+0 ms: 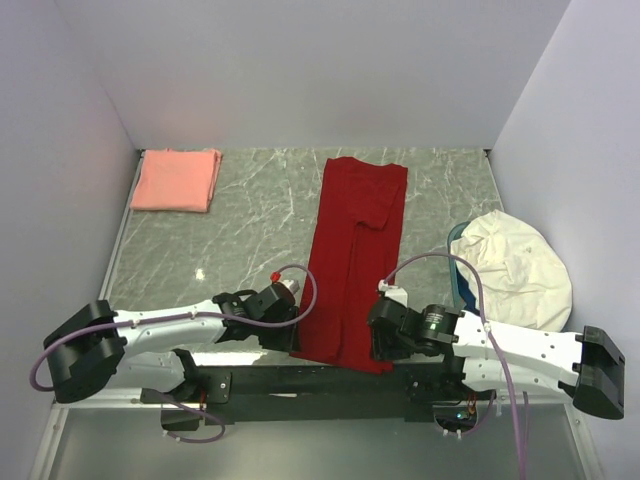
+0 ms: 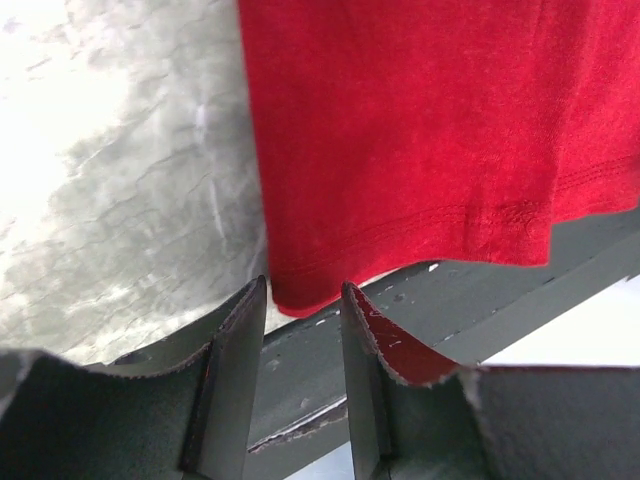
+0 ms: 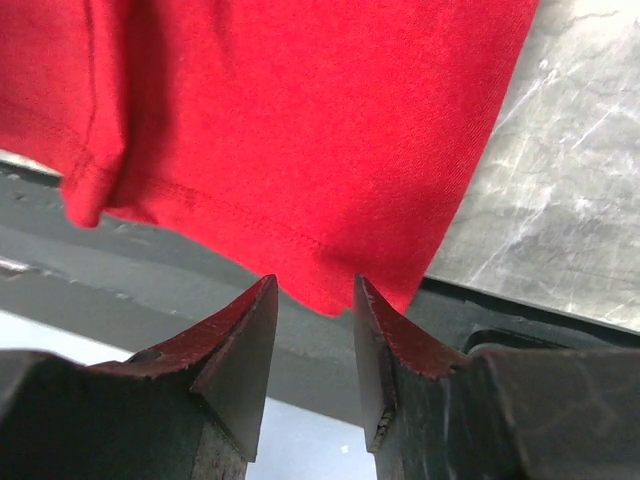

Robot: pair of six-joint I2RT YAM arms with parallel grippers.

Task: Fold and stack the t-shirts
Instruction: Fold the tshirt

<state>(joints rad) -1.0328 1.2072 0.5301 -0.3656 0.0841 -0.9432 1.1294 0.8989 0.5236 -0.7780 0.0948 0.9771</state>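
Deep red t-shirt lies as a long strip on the marble table. The left gripper and right gripper, jaws parted, sit at its near hem corners. The salmon-pink t-shirt lies folded, well apart.

Deep red t-shirt, salmon-pink t-shirt, grey marbled table

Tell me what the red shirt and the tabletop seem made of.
Red shirt: soft matte knit cloth, likely cotton; fuzzy surface and stitched hem show close up. Tabletop: grey marble look with white veins, slight sheen; stone or printed laminate, cannot tell.
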